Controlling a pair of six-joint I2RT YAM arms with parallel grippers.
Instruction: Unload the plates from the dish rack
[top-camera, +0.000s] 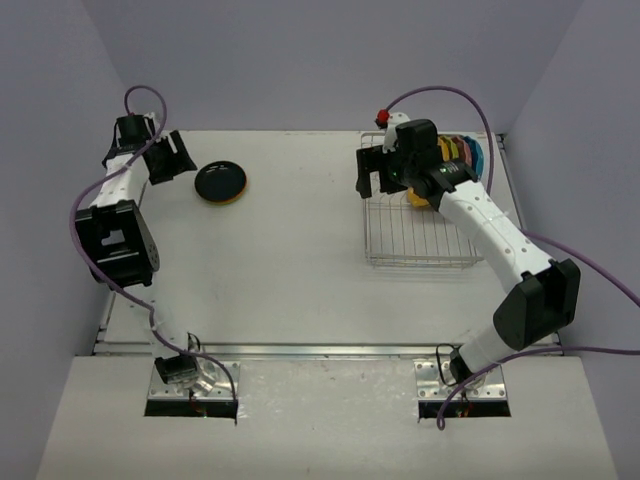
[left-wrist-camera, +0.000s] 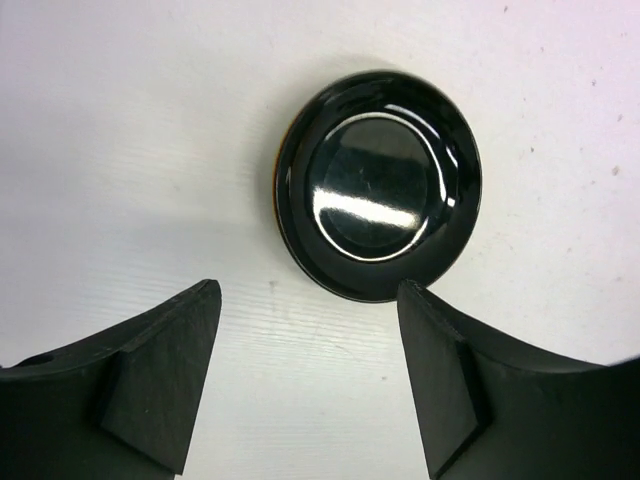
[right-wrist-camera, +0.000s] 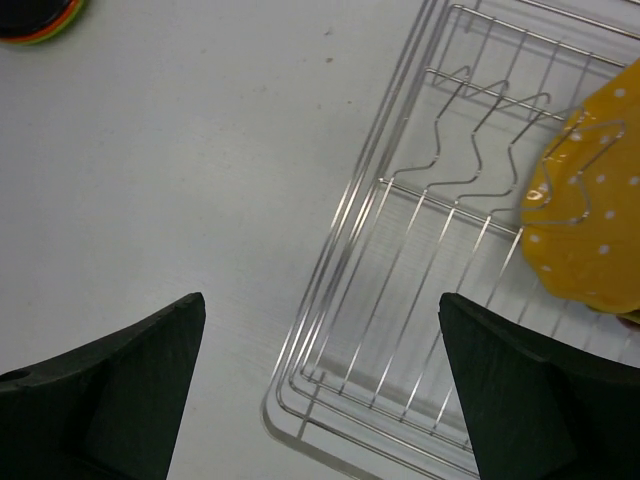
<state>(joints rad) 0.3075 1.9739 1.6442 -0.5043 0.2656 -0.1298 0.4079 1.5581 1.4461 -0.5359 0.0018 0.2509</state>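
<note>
While L jaws gape, black plate (left-wrist-camera: 378, 185) just ahead, apart

No writing, label, brand or number can be read in any view. The yellow plate (right-wrist-camera: 600, 255) bears only plain white dots.

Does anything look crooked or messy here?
Not really: the yellow plate leans in the dish rack, in a row with the other plates standing at its far end. Nothing looks spilled or broken.

Plate stack (top-camera: 221, 182) left; rack (top-camera: 415, 245) right (plates (top-camera: 465, 150) at far end)
</note>
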